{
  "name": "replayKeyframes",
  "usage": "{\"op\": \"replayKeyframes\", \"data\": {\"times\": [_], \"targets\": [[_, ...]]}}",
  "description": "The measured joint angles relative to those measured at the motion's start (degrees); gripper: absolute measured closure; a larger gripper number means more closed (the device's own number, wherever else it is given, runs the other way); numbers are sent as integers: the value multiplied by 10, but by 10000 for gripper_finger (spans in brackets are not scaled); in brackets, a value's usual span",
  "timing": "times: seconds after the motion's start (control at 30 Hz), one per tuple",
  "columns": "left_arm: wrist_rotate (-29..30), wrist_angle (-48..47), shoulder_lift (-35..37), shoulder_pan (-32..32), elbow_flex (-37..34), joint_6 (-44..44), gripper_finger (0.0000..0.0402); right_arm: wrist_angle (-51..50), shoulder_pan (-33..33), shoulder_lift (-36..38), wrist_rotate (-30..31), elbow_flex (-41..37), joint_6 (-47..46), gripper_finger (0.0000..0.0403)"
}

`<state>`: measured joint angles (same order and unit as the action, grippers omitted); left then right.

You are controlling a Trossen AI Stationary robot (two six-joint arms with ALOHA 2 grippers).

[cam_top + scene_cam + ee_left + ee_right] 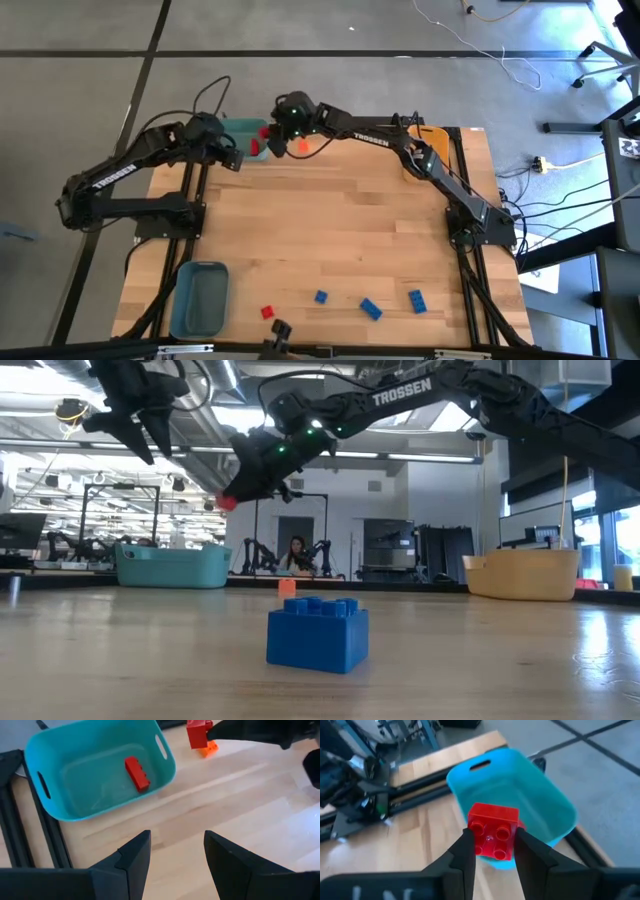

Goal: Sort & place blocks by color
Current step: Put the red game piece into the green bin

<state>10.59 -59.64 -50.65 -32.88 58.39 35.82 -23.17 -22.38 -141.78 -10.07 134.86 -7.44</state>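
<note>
Wooden table (pixel 330 230), both arms reaching to its far left corner. Teal bin (pixel 100 775) at that corner, one long red block (pixel 137 773) lying flat inside. Yellow-orange bin (pixel 525 575) at far right corner, mostly hidden under right arm in high view. Grey-blue bin (pixel 199 297) at near left corner.

Right gripper (pixel 491 845) raised off the table just beside the teal bin's rim, clamped on a red 2x2 block (pixel 492 831), studs facing the wrist camera. Same block seen from left wrist at (pixel 198 733), held clear above the table.

Left gripper (pixel 174 852) hovering near the teal bin's table-side edge, fingers apart, nothing between them.

Orange block (pixel 301 146) on the table just beside the teal bin, below the right gripper.

Near edge, in a loose row: small red block (pixel 267 312), then three blue blocks (pixel 320 297), (pixel 371 309), (pixel 416 300). All well apart from the bins. Big in low view: one blue block (pixel 318 631), closest to that camera.
</note>
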Motion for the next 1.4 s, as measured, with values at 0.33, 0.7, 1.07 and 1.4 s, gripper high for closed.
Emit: {"op": "replayKeyframes", "data": {"times": [0.33,0.7,1.07,1.4], "targets": [[14,6,50,0,0,15,224,73,-2,-22,-3,-9,-13,296],[20,6,50,0,0,13,224,95,0,-65,10,-9,-12,296],[19,6,50,0,0,11,224,99,0,-76,-1,-9,-11,295],[18,6,50,0,0,11,224,98,-2,-76,-1,-9,-13,288]]}}
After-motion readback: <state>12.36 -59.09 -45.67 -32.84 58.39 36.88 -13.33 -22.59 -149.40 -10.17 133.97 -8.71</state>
